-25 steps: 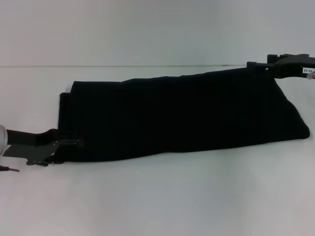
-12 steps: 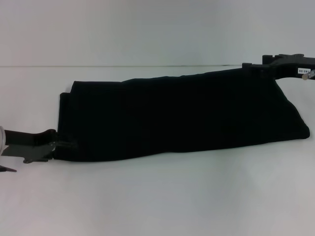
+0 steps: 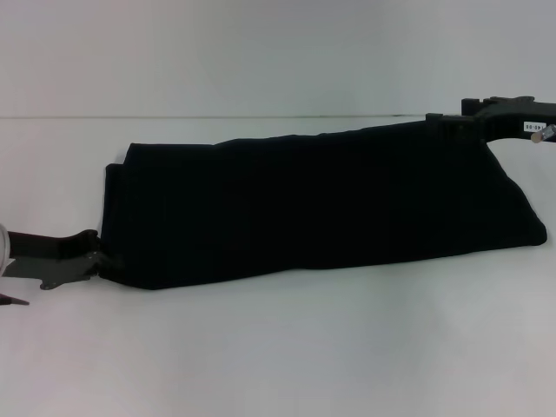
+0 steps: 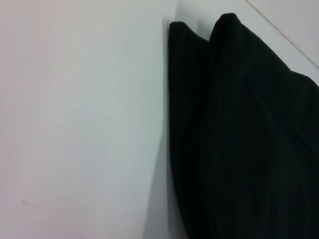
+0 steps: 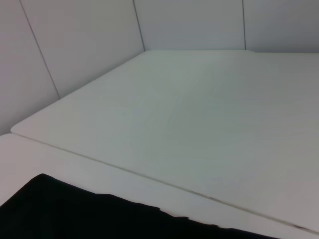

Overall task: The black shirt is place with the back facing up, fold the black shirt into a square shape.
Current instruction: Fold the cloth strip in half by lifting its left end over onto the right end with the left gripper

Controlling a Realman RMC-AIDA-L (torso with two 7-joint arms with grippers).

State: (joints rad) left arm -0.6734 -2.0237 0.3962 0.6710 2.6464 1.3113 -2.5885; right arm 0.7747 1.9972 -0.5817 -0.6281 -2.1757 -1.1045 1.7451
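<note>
The black shirt (image 3: 321, 204) lies as a long folded band across the white table, running from near left to far right. My left gripper (image 3: 97, 259) sits low at the band's near-left corner, closing on the cloth's edge. In the left wrist view that end of the black shirt (image 4: 249, 149) shows two stacked layers. My right gripper (image 3: 439, 123) is at the band's far-right corner, above the cloth. In the right wrist view, an edge of the black shirt (image 5: 75, 214) fills the foreground. Small lettering shows on my right gripper's label.
The white table (image 3: 278, 347) has bare surface in front of the band. A seam (image 3: 261, 116) runs across behind the shirt, where a second tabletop (image 5: 199, 109) begins. Grey wall panels stand beyond it.
My left gripper has begun closing on the shirt's near-left corner. My right gripper has shifted slightly left along the far corner. The shirt has barely moved.
</note>
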